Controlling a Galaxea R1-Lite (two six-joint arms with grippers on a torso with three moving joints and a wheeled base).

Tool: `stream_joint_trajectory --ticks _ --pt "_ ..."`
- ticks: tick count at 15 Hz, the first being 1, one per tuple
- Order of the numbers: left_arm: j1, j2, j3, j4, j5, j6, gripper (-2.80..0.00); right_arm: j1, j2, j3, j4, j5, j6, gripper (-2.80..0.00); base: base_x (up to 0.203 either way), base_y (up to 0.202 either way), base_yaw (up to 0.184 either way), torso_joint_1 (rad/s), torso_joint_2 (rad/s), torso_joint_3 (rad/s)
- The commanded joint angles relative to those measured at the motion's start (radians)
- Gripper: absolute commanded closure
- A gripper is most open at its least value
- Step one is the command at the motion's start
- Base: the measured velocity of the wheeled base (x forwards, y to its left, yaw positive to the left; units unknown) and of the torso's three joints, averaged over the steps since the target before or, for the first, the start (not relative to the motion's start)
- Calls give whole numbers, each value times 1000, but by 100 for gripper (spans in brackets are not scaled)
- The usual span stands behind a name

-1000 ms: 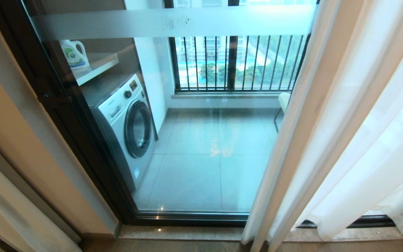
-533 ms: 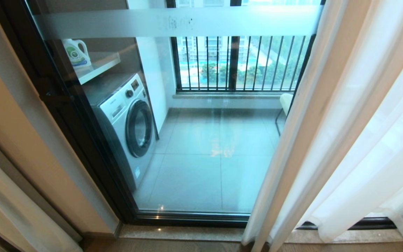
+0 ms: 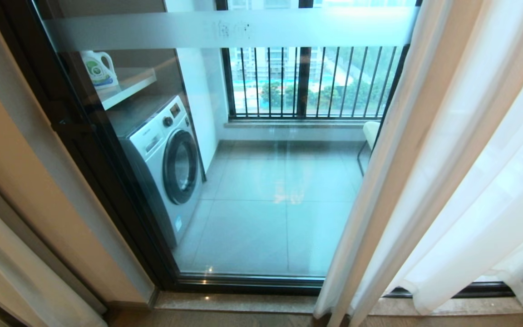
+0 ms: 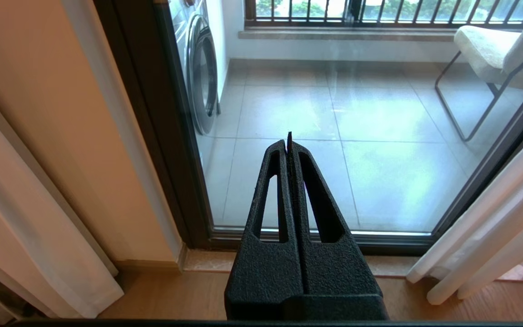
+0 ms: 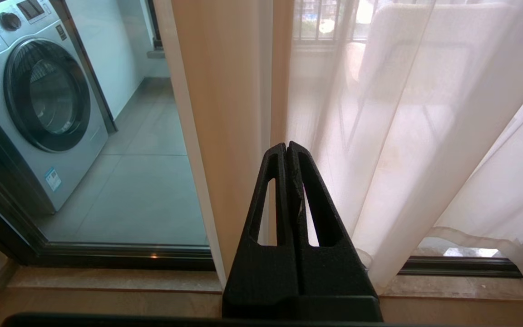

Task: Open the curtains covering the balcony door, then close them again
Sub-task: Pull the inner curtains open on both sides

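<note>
both hands [image 4: 288, 136] [image 5: 287, 145] shut, clear of curtains [image 3: 447, 181]

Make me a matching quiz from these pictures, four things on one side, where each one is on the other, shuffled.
Things:
1. washing machine
2. detergent jug
3. chair
4. sheer curtain

Places:
A. on the shelf above the washer
B. indoors, bunched at the right of the glass
C. balcony floor, left wall
D. balcony, right side near the railing

Pairs: 1-C, 2-A, 3-D, 4-B

Sheer cloth curtains [image 3: 461, 181], glossy glass balcony door [image 3: 261, 190]
</note>
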Motion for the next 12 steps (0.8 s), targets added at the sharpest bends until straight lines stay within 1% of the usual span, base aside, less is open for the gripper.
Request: stream_joint_trajectory --ticks 1,2,3,5,6,7,8,12 --pt "0 0 0 -1 0 -1 0 0 0 0 -1 0 -1 0 0 0 0 0 0 0" --pt "-1 0 0 -1 0 -1 0 0 0 0 2 -2 -17 0 0 0 0 0 0 0" --pt "-1 0 0 -1 0 -1 0 1 1 0 17 6 -55 0 0 0 0 0 0 0" --pt "0 0 0 -1 0 -1 0 1 0 0 20 11 -72 0 0 0 0 0 0 0" --pt "0 0 0 -1 0 -1 0 1 0 0 26 14 -98 0 0 0 0 0 0 0" --pt "0 0 0 -1 0 -1 0 1 3 0 28 22 -156 0 0 0 0 0 0 0" --pt "-1 0 0 -1 0 -1 0 1 10 0 28 27 -191 0 0 0 0 0 0 0" --pt "0 0 0 -1 0 -1 0 1 0 0 26 29 -192 0 0 0 0 0 0 0"
